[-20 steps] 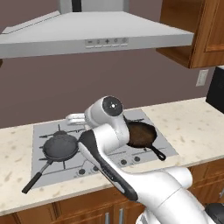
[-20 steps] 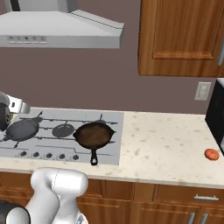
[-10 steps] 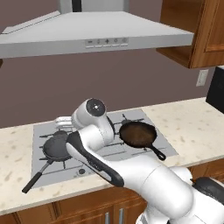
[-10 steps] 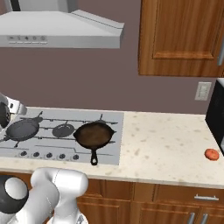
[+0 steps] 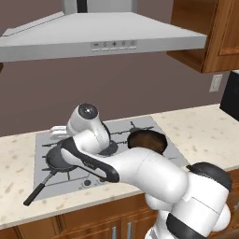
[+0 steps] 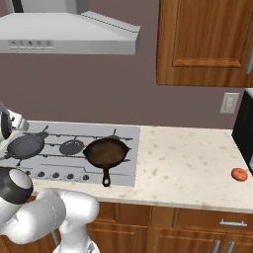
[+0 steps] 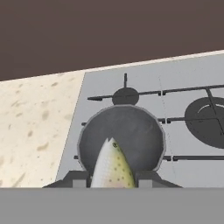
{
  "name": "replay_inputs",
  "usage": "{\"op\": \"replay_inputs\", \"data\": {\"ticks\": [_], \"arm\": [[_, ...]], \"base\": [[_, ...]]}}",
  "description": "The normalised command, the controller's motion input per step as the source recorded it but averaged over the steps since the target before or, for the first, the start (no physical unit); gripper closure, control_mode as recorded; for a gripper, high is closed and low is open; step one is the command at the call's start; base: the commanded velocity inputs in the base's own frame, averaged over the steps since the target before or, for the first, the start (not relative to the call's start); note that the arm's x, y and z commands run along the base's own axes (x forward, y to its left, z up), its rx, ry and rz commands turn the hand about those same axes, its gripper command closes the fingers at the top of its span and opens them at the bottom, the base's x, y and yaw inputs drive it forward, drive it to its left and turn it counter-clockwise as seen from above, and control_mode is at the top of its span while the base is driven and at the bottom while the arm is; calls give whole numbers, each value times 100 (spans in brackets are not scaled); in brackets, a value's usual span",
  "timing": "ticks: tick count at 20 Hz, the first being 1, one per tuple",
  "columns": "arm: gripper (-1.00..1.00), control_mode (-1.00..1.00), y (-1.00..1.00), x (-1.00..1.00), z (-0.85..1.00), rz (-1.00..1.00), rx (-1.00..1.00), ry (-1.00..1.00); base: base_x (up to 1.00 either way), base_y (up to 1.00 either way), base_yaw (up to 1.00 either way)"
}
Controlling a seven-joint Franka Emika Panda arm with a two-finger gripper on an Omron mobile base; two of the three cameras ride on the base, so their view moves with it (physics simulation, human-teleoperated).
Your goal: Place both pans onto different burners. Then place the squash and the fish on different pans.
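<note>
Two pans are seated on the cooktop (image 6: 129, 148) burners. The fish (image 7: 112, 167) is clamped between the gripper (image 7: 111, 179) jaws, above the grey pan (image 7: 122, 139). The squash (image 6: 239, 174) lies on the counter, far right.

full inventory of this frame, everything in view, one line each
dark grey pan: 1, long black handle, on a left burner of the cooktop
brown skillet: 1, rusty brown-black, on a right burner, short handle toward the counter edge
fish: 1, silver with yellowish speckles, between the claw fingers, above the dark grey pan
squash: 1, orange-red, on the counter far right of the cooktop
cooktop: 1, silver-grey, black grates, set in the beige counter
range hood: 1, grey, above the cooktop
wall cabinet: brown wood, upper right
wall outlet: 1, pale, on the wall
claw: 1, dark fingers, shut on the fish
</note>
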Motion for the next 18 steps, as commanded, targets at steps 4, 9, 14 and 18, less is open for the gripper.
{"op": "replay_inputs", "data": {"ticks": [4, 9, 14, 18], "arm": [[100, -100, 10, 15, -32, 0, -6, 3], [100, -100, 5, 19, -32, 0, -2, 5], [100, -100, 1, 30, -27, 0, 0, 5], [100, -100, 0, 27, -26, 0, 0, 4]], "base": [[0, 0, 0], [0, 0, 0], [0, 0, 0], [0, 0, 0]]}}
